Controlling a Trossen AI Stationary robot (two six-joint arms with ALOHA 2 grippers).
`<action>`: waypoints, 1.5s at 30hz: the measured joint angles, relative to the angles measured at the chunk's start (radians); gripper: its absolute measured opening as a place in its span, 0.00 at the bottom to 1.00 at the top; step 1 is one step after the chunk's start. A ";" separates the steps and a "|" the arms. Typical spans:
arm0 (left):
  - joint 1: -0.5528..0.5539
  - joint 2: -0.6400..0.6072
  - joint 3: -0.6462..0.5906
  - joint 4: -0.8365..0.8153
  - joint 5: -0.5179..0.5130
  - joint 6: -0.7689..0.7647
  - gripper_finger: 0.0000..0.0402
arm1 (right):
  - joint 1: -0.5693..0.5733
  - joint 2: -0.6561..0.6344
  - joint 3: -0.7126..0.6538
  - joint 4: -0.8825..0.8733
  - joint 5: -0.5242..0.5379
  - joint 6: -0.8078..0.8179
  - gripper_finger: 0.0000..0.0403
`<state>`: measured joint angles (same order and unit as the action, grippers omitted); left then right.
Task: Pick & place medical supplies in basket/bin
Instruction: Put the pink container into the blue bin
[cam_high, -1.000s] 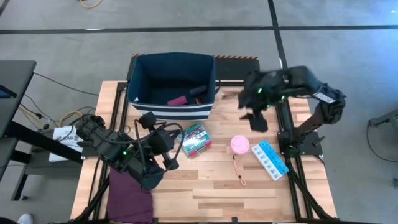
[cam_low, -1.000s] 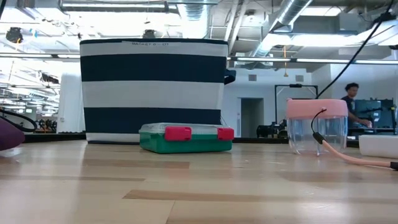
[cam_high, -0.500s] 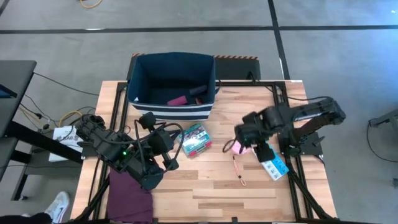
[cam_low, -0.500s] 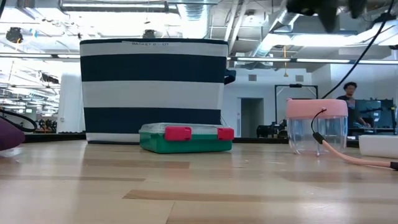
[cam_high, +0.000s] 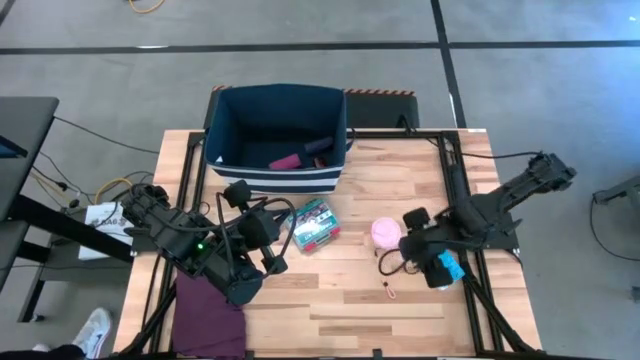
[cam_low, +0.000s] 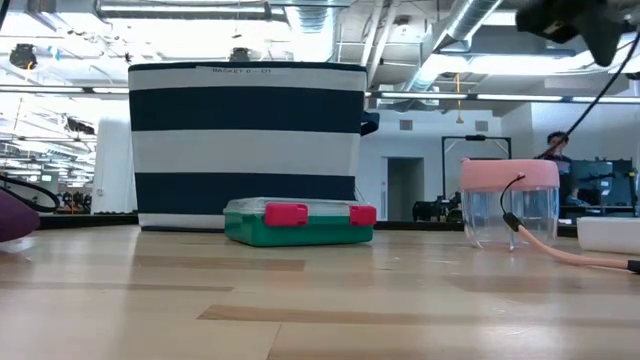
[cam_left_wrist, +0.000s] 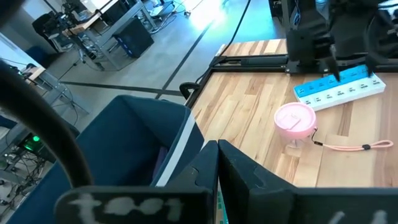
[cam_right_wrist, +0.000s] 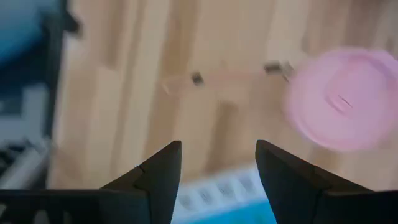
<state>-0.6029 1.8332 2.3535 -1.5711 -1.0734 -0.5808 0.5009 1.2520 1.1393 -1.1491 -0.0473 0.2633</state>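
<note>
The navy, white-striped bin (cam_high: 275, 135) stands at the table's far edge, with a magenta and a purple roll (cam_high: 298, 155) lying inside. The green-red packet (cam_high: 313, 224) lies flat in front of it. The pink tub (cam_high: 386, 232) stands upright, and its cord (cam_high: 385, 275) trails toward the near edge. My right gripper (cam_high: 430, 264) hovers open over the blue-white pill strip (cam_high: 452, 266), covering most of it. In the right wrist view the strip (cam_right_wrist: 230, 193) shows between the open fingers. My left gripper (cam_high: 268, 238) is shut and waits beside the packet.
A folded purple cloth (cam_high: 205, 310) lies at the near left corner, partly under the left arm. Bare wood runs along the near edge (cam_high: 340, 320). In the low view the packet (cam_low: 298, 222) and the tub (cam_low: 508, 200) stand before the bin (cam_low: 245, 145).
My right gripper has swung from beside the bin at the far right toward the near edge. It passed over the pink tub and came down above the pill strip. The left arm and all items have stayed put.
</note>
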 joint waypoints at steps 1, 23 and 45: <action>0.000 0.000 0.000 0.000 0.000 0.000 0.00 | 0.014 -0.023 -0.032 0.059 0.000 0.030 0.49; 0.000 0.000 0.000 0.000 -0.005 -0.073 0.00 | 0.221 0.159 -0.457 0.874 0.048 0.289 0.49; 0.000 0.001 0.000 0.000 -0.011 -0.071 0.00 | 0.230 0.326 -0.434 0.906 0.122 0.339 0.49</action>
<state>-0.6025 1.8343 2.3535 -1.5708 -1.0844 -0.6519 0.7311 1.5776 0.7057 -0.2434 0.0744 0.6027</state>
